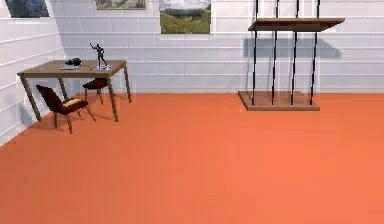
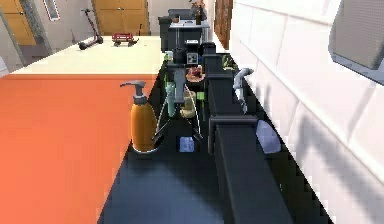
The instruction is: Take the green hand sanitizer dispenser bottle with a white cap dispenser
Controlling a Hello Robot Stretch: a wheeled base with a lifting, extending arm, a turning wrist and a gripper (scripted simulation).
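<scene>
— Dark square arm bar (image 2: 240, 170) nearest, over black counter (image 2: 150, 195). Orange pump bottle (image 2: 143, 120) next.
— Target?
— Green bottle w/ white pump (image 2: 176, 92) just beyond, by gripper (image 2: 186, 118). Can't tell if held. Prob. grasp step; next needs steady lift.

Orange floor (image 1: 200, 160), white panelled walls (image 1: 200, 62) with framed pictures (image 1: 185, 17). Wooden table (image 1: 50, 70) with two dark chairs (image 1: 60, 103) at the forward view's left; tall open shelf unit (image 1: 293, 24) on dark poles at its right.
</scene>
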